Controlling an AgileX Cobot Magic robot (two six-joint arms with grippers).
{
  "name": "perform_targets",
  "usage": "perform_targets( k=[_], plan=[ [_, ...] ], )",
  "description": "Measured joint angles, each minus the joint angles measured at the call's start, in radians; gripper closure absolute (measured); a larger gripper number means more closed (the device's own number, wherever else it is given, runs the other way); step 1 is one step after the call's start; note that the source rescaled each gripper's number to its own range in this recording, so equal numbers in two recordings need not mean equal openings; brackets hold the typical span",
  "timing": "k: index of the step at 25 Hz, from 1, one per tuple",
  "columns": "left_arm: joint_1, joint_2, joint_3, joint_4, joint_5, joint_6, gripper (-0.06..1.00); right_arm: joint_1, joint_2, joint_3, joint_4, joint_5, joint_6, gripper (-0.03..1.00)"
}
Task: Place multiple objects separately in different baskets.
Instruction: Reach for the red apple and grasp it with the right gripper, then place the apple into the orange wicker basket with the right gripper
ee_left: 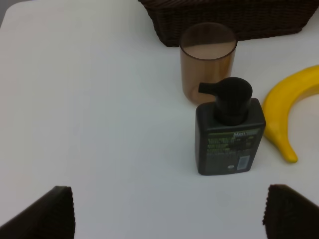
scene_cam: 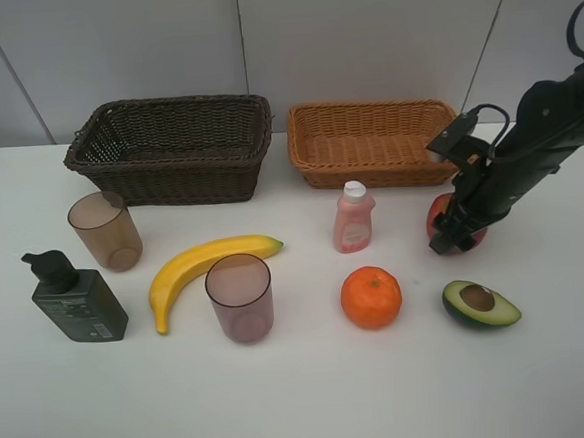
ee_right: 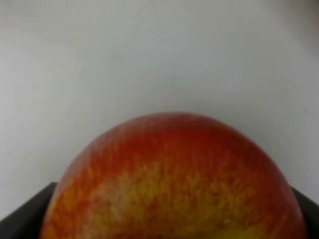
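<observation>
Here the right gripper (scene_cam: pixel 455 232) reaches down at a slant onto the red apple (scene_cam: pixel 438 213), and its dark fingers (ee_right: pixel 22 216) sit against both flanks of the fruit, clasping it at a fairly wide spread. The apple is on the white table (scene_cam: pixel 305 404), just in front of the right end of the light orange-brown wicker basket (scene_cam: pixel 369 175) and beside the small pink white-capped bottle (scene_cam: pixel 353 221). From the high camera I cannot tell whether it has left the tabletop.

The left gripper (ee_left: pixel 172 215) hangs with its jaws spread wide and holds nothing; its two tips frame the dark green pump bottle (ee_left: pixel 229 137) ahead of it.

The dark brown wicker basket (scene_cam: pixel 169 179) stands left of the lighter one, the two close but apart. One translucent brownish-pink cup (scene_cam: pixel 105 230) stands upright in front of the dark basket, near the pump bottle. The yellow banana (scene_cam: pixel 200 263) lies curved between that cup and a second cup (scene_cam: pixel 240 299), which stands just beside it. The orange (scene_cam: pixel 371 297) rests in front of the pink bottle, and the halved avocado (scene_cam: pixel 479 303) lies cut face up to its right.
</observation>
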Motion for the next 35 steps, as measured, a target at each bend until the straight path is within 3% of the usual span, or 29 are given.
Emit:
perform_targets(
  k=[7, 13, 21, 28, 35],
  plan=[
    [0.0, 0.0, 0.0, 0.0, 0.0, 0.0, -0.06, 0.0, -0.002, -0.026, -0.002, 0.097, 0.0, 0.27],
    [0.0, 0.0, 0.0, 0.0, 0.0, 0.0, -0.06, 0.0, -0.002, -0.131, 0.009, 0.366, 0.0, 0.27],
    [0.0, 0.0, 0.0, 0.0, 0.0, 0.0, -0.06, 0.0, -0.001, -0.332, 0.019, 0.63, 0.003, 0.27],
    [0.0, 0.0, 0.0, 0.0, 0.0, 0.0, -0.06, -0.003, -0.001, -0.516, 0.019, 0.728, 0.003, 0.27],
    [0.0, 0.0, 0.0, 0.0, 0.0, 0.0, -0.06, -0.034, 0.024, -0.659, 0.022, 0.702, 0.003, 0.27]
  ],
)
